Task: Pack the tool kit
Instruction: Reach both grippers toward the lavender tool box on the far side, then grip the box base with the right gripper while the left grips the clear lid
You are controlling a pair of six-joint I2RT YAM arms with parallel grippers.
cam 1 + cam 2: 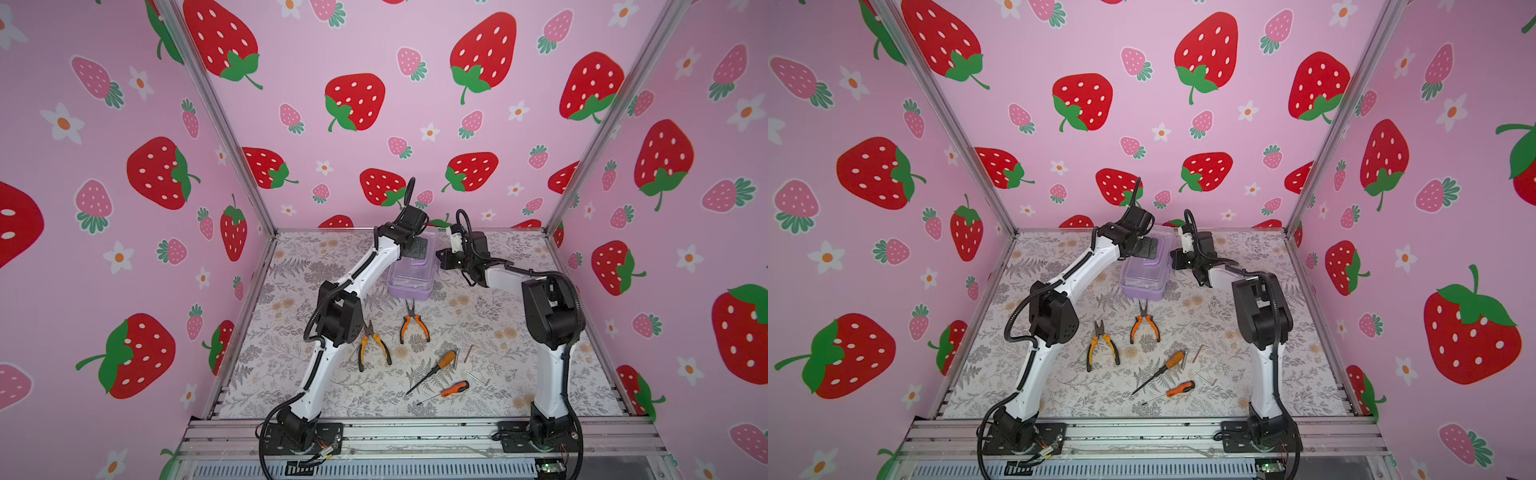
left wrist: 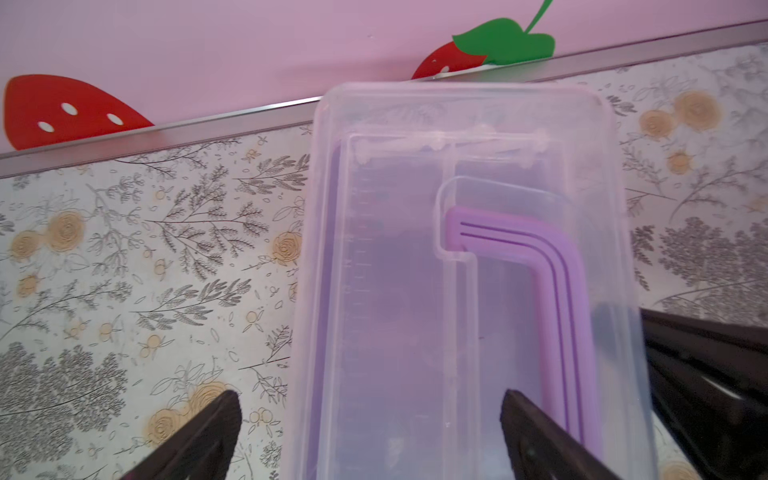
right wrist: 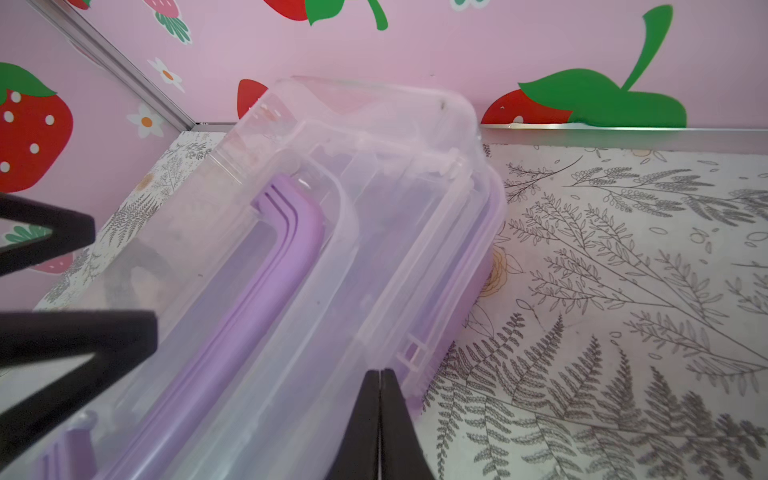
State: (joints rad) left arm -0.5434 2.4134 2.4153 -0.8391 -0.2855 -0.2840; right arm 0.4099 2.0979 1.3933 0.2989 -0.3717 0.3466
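the right gripper, jaws pressed together on nothing, points its tip at the long side of the clear lid just beside a small clear clip, likely to pry it loose, while the left gripper hangs spread wide over the opposite edge, one finger outside the box and one above the lid near the lilac handle, seemingly to steady it. the tool kit box sits at the back of the table; the pliers, screwdrivers and metal bits lie loose nearer the front, so packing waits on opening it.
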